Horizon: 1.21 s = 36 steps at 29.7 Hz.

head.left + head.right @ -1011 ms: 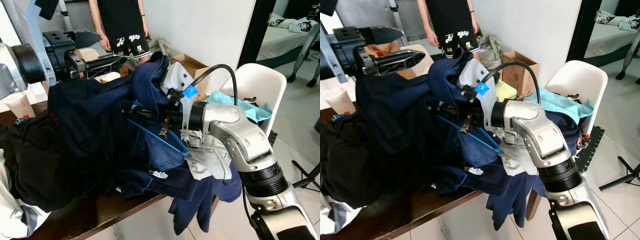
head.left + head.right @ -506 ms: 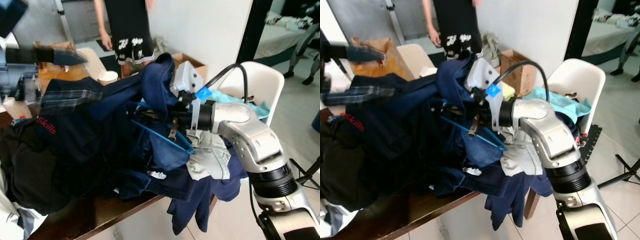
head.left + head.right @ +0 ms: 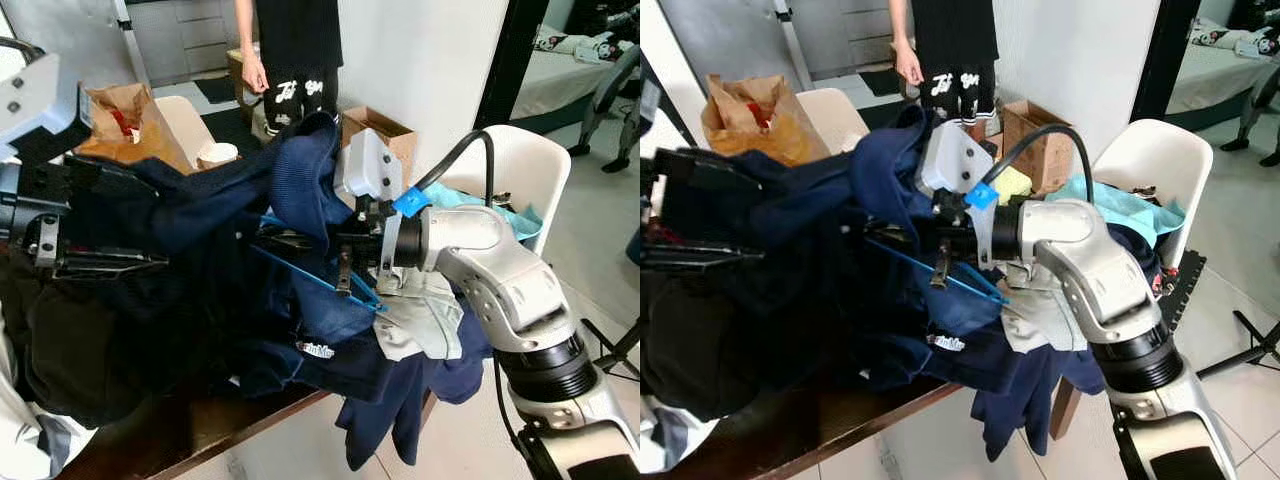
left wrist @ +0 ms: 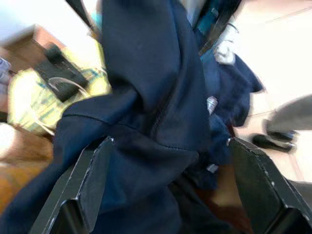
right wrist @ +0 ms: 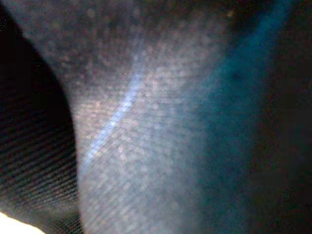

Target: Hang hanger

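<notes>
Since a second ago the left arm has dropped from head height to the left edge of the head view, low beside the clothes, and the person at the back has shifted rightwards. The left gripper (image 3: pixel 95 262) lies level, pointing right into the navy fabric garment (image 3: pixel 210 250); in the left wrist view its two black fingers (image 4: pixel 92 180) stand wide apart, released, with a fold of that navy cloth between them. One dark, soft pile of clothes (image 3: pixel 70 350) covers the brown wooden table (image 3: pixel 190 430). Behind it stand one crumpled brown paper bag (image 3: pixel 125 120) and one pale paper cup (image 3: pixel 217 154). Near the middle, one thin blue wire hanger (image 3: pixel 310 280), triangular, lies tucked inside the navy garment. The right arm, silver and jointed, bends at the elbow and reaches leftwards over the table edge. The right gripper (image 3: pixel 300 240) is buried in the cloth at the hanger; whether it is clenched cannot be told, as the right wrist view is blurred weave. One white moulded plastic chair (image 3: pixel 520 170) stands at the right, holding teal cloth.
</notes>
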Available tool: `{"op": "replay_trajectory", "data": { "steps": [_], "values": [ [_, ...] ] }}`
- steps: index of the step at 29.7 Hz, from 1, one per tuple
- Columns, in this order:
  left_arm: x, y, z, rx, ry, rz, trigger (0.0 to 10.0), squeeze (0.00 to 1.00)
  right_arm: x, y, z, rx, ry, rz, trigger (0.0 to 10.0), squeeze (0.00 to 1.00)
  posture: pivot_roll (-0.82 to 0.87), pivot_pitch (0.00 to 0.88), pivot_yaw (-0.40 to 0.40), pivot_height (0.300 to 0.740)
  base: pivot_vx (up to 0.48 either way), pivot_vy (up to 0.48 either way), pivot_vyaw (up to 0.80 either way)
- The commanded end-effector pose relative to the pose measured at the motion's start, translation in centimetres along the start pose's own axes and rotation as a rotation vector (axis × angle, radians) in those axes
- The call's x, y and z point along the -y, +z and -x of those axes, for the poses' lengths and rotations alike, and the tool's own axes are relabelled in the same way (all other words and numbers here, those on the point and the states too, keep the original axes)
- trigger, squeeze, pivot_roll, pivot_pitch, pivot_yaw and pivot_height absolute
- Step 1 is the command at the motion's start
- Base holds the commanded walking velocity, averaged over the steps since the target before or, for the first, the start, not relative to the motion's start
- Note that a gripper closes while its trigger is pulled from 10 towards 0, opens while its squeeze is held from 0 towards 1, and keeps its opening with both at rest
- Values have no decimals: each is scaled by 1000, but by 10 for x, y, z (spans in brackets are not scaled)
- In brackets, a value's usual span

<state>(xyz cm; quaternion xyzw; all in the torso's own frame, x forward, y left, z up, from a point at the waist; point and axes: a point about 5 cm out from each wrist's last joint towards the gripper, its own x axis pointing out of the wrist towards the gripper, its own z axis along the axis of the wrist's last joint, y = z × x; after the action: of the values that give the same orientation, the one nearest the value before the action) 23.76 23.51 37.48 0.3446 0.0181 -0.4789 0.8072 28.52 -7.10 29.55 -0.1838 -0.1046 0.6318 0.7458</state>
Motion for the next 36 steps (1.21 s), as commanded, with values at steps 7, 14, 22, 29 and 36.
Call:
{"op": "replay_trajectory", "data": {
  "steps": [7, 14, 22, 29, 36],
  "values": [
    [-2, 27, -2, 211, 1, -104, 10000, 0, -15, 4, -1, 22, 115, 32, 10000, 0, 17, 0, 46, 740, 0, 0, 0],
    [9, 13, -3, 150, -122, -93, 10000, 0, -19, 3, -2, 15, 136, 34, 10000, 0, 18, 0, 46, 740, 0, 0, 0],
    [22, -6, -9, 71, -209, -31, 10000, 0, -18, 4, -1, 10, 132, 36, 10000, 0, 14, 0, 44, 740, 0, 0, 0],
    [28, -25, -18, -22, -225, -24, 4471, 0, -17, 5, 0, 15, 127, 36, 10000, 0, 14, 0, 44, 740, 0, 0, 0],
    [29, -34, -20, -74, -226, -32, 0, 0, -18, 6, -1, 19, 127, 36, 10000, 0, 11, 0, 46, 740, 0, 0, 0]
  ]
}}
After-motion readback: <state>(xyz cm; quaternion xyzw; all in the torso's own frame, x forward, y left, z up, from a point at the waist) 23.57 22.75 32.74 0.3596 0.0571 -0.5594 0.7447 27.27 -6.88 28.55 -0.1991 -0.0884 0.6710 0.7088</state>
